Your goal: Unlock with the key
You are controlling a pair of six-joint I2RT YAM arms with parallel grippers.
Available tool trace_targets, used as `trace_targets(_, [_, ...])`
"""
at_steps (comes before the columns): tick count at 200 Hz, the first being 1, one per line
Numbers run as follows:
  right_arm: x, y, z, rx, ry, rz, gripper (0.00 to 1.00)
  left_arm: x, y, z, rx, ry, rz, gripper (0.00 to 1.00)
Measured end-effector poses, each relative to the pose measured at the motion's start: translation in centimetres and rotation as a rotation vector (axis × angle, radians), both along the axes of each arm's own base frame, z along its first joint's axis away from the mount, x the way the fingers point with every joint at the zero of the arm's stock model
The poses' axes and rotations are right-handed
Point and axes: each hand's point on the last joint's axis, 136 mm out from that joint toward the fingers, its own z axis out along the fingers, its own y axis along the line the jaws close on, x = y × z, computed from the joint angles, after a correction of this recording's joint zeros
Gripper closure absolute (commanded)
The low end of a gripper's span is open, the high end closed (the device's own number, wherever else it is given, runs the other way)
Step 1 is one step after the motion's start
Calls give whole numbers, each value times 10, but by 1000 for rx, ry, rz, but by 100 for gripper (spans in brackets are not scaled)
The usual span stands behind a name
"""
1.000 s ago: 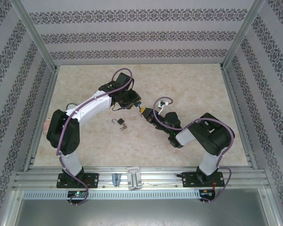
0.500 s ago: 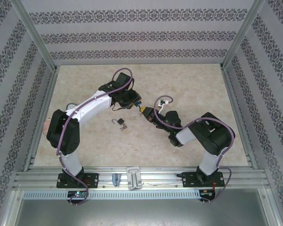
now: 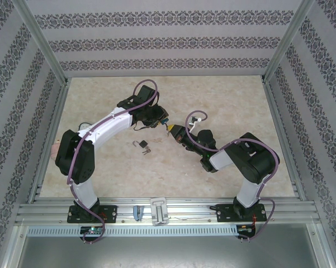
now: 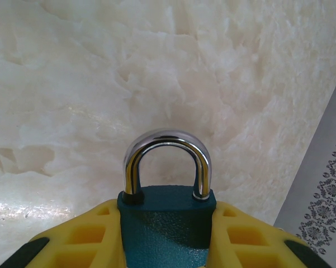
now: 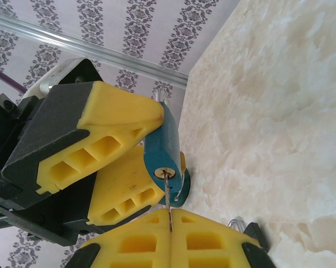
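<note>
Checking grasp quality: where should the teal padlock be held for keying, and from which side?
Pinch the teal padlock across its narrow side edges, coming in over a broad face as the left claw does: shackle and keyhole sit clear for the key.

No text or numbers reading legibly anywhere, teal padlock [image 4: 166,223] showing no brand mark, patterned wall [image 3: 168,44] carrying ornament only, no lettering.

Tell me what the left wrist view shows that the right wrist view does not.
Left wrist, not right: the shackle with both legs meeting the padlock body. Right wrist, not left: the key pinched in the right hand, its tip at the keyhole. Both: the teal padlock, the left hand gripping it, the table.
</note>
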Motion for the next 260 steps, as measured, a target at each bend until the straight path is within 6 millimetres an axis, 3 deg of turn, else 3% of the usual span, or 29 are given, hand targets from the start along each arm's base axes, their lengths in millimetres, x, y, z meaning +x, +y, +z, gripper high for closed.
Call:
trace_targets(160, [2, 1, -2, -189, -76, -14, 100, -4, -6, -5, 79, 18, -51, 73])
trace_targets(260, [10, 2, -1, -156, -82, -37, 100, -6, -9, -6, 90, 10, -57, 74])
